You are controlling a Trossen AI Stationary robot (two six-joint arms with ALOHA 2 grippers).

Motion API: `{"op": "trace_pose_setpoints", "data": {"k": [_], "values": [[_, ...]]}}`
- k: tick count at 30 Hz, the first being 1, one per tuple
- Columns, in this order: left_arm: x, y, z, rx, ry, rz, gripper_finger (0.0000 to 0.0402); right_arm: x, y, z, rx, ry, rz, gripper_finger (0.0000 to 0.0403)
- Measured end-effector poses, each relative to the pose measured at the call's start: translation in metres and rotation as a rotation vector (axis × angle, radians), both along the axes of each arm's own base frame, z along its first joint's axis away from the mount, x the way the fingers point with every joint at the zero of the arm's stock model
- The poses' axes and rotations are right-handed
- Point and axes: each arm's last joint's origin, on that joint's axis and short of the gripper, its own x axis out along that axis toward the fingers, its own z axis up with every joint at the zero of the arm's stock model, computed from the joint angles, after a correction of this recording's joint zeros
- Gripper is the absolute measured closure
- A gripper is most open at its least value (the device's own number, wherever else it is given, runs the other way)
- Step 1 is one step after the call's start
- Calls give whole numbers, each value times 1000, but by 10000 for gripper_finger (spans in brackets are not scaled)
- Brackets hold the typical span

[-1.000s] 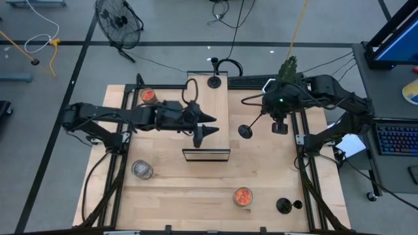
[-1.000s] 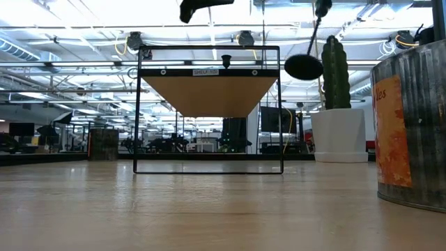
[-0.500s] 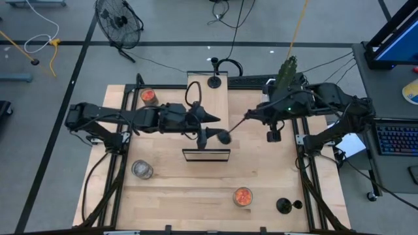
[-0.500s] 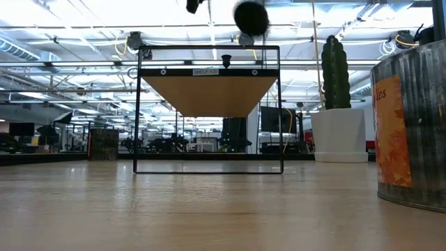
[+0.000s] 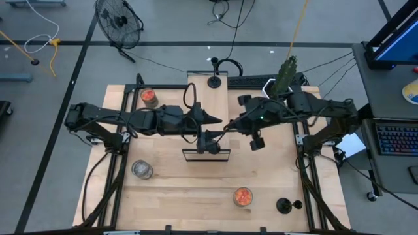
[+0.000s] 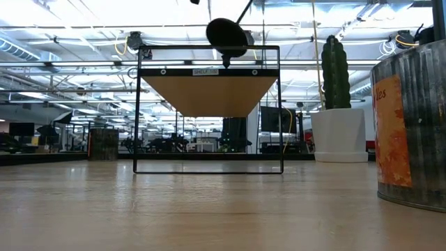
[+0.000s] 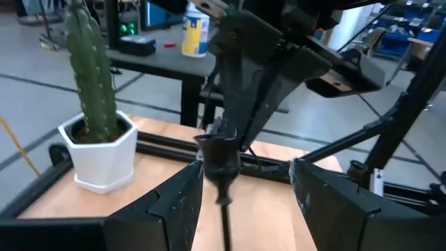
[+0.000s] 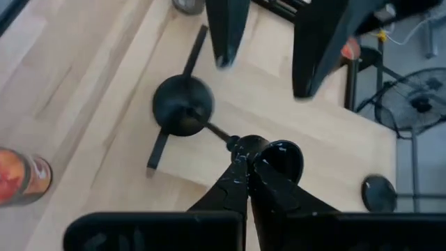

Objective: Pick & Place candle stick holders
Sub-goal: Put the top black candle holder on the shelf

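The right hand (image 8: 245, 166) gripped a black holder (image 8: 184, 105) by the rim of its cup above the shelf (image 5: 208, 117), between the left hand's (image 7: 242, 183) open fingers.

Low view — the orange-labelled cup (image 6: 411, 129) is cut off at the picture's right edge. High view — the carried holder's base (image 5: 213, 145) blends into the left gripper (image 5: 208, 131); contact can't be told.
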Motion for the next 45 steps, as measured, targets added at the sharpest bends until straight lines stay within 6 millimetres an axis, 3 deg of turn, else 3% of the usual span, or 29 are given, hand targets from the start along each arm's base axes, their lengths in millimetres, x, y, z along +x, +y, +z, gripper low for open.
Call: {"op": "trace_pose_setpoints", "data": {"k": [6,32,35,41,45], "values": [[-1,0,-4,-26,40,-7,176,10,1,1,-21,-56,30,403],[1,24,-2,-67,16,-33,178,18,5,11,-67,-186,91,403],[1,24,-2,-66,17,-38,199,18,5,11,-67,-188,90,403],[1,24,0,-60,-9,-43,292,18,5,11,-69,-191,85,403],[2,25,2,-62,-30,-56,298,17,5,13,-60,-197,79,403]]}}
